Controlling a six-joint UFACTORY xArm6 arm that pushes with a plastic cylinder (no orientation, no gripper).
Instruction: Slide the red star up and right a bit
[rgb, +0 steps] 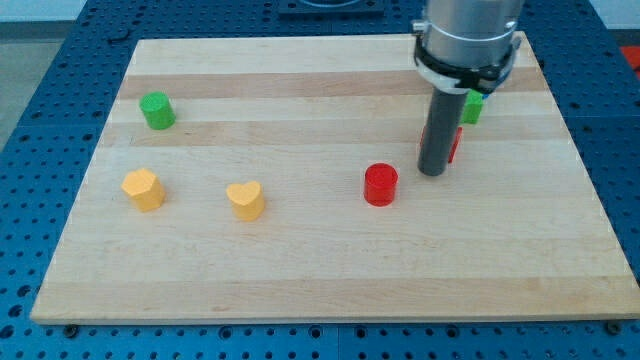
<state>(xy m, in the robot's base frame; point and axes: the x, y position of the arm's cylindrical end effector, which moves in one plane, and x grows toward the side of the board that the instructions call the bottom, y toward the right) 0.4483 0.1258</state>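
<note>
Seven small blocks sit on the pale wooden tabletop (300, 270), which rests on a blue perforated base (40, 100). At the view's left, a green block (157, 110), roughly cylindrical, stands near the top edge; below it lies a yellow block (143, 189) with angled sides, and to that one's right a yellow heart (245, 200). Near the middle, a red cylinder (380, 185) stands alone.

The arm's grey housing (468, 40) comes down from the view's top right, and the dark rod (438, 135) hangs below it. The tool has no jaws to open or close and holds nothing; its tip (432, 172) rests on the board just right of the red cylinder, with a small gap between them.

Directly behind the rod, a red block (456, 143) shows only in part, along both of the rod's edges; this appears to be the red star, though its shape cannot be made out. It lies just up and right of the tip, touching or nearly touching the rod. A second green block (473, 107) peeks out above it, partly hidden by the housing, its shape unclear.
</note>
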